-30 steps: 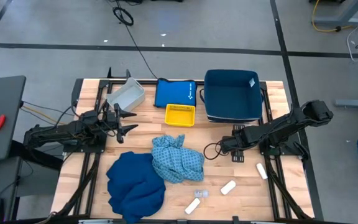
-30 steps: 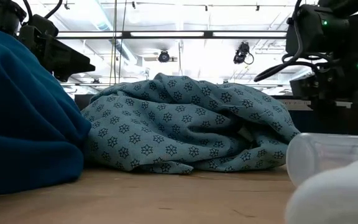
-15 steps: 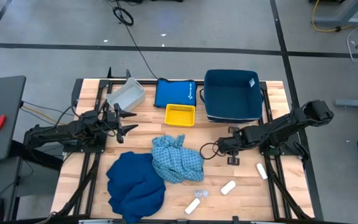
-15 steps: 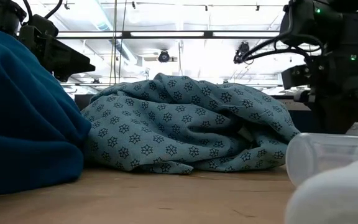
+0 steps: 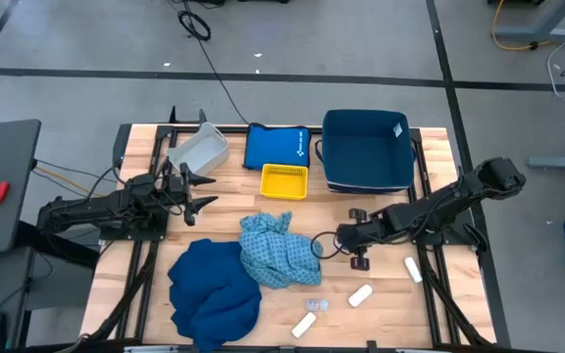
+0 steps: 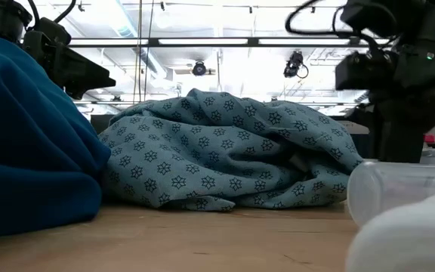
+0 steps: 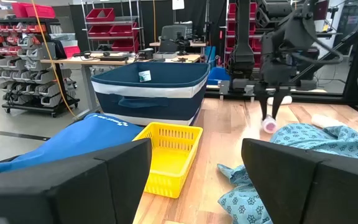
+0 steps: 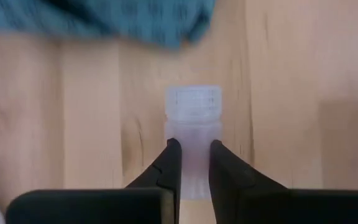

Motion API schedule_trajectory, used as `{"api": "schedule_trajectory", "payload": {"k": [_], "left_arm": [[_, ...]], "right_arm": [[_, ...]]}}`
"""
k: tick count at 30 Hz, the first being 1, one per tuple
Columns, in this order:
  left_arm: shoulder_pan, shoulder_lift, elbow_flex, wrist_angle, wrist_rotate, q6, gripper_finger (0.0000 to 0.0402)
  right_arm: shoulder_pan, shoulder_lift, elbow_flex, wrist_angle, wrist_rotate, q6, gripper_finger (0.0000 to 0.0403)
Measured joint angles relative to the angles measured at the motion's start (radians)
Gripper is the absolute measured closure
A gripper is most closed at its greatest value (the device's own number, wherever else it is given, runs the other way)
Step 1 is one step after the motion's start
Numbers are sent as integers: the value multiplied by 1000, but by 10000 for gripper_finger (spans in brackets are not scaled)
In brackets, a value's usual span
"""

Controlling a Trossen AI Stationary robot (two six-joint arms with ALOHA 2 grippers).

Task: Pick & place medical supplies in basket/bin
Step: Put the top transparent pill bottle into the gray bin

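Right gripper [image 8: 191, 163] is clamped on a small clear plastic vial [image 8: 194, 112], fingers pinching its lower body, capped end sticking out ahead of the tips, so the vial's long axis runs in line with the fingers. From above, that gripper [image 5: 344, 238] sits over the wood table [image 5: 390, 294] just beside the edge of the crumpled patterned light-blue cloth [image 5: 281, 251]. The left wrist view shows the vial [image 7: 270, 125] hanging below the right claw, looks clear of the tabletop, though hard to be sure. The key relation: the deep dark-blue fabric bin [image 5: 366, 150] lies toward the far edge of the table from the claw, on the right arm's own side, with nothing in the way; the small yellow plastic basket [image 5: 284, 180] is about as close, off toward the middle. Either is likely a short carry for the right arm. Left gripper [image 5: 200, 190] waits with fingers apart, empty, beside the grey plastic tub [image 5: 200, 150], well away from the vial. The large plain dark-blue cloth [image 5: 210, 291] and the white rolls [image 5: 360, 294] remain on the table nearer the front.
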Motion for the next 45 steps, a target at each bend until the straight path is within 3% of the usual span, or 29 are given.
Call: {"api": "schedule_trajectory", "payload": {"k": [4,11,15,20,24,32,36,39,45], "left_arm": [[0,0,0,1,0,0,145],[0,0,0,28,12,-7,145],[0,0,0,31,18,-7,145],[0,0,0,31,18,-8,145],[0,0,0,31,18,-11,145],[0,0,0,31,18,-7,145],[0,0,0,31,18,0,145],[0,0,0,31,18,1,145],[0,0,0,31,19,1,145]], "right_arm": [[7,-1,0,111,85,-11,402],[5,-1,0,216,153,-75,401],[3,-1,0,154,120,-71,401],[-15,-1,0,138,-25,-44,401],[-44,-1,1,131,-91,55,362],[-76,-2,2,137,-159,112,202],[-77,-2,2,147,-161,146,143],[-80,-2,2,165,-153,184,126],[-80,21,3,207,-103,248,135]]}}
